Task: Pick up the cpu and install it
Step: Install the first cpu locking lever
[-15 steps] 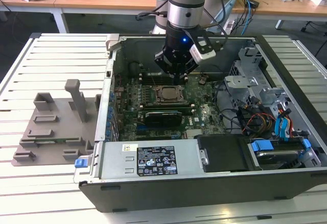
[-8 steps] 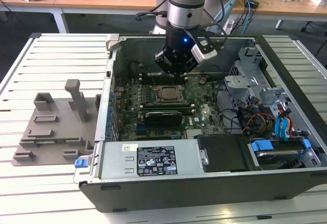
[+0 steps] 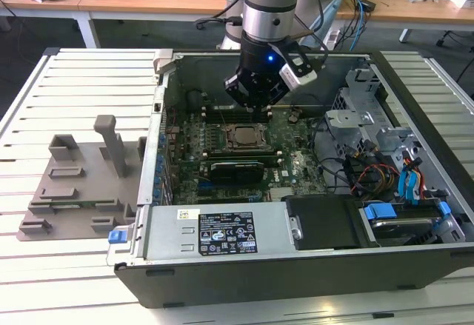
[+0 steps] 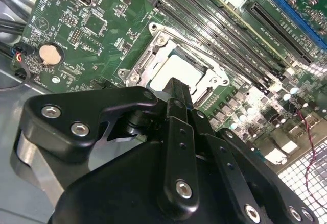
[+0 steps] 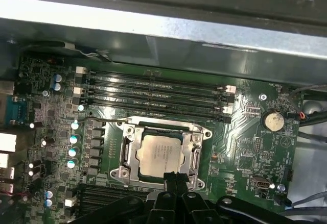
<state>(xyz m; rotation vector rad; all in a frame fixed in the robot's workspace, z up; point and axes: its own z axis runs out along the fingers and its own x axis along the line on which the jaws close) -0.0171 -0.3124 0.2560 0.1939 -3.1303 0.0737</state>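
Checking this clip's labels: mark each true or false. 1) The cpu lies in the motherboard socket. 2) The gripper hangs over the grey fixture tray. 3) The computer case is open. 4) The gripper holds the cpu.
1) True: the cpu lies within the socket frame.
2) False: the gripper is above the motherboard inside the case; the fixture tray sits outside it.
3) True: the computer case is open.
4) False: the cpu rests in the socket.
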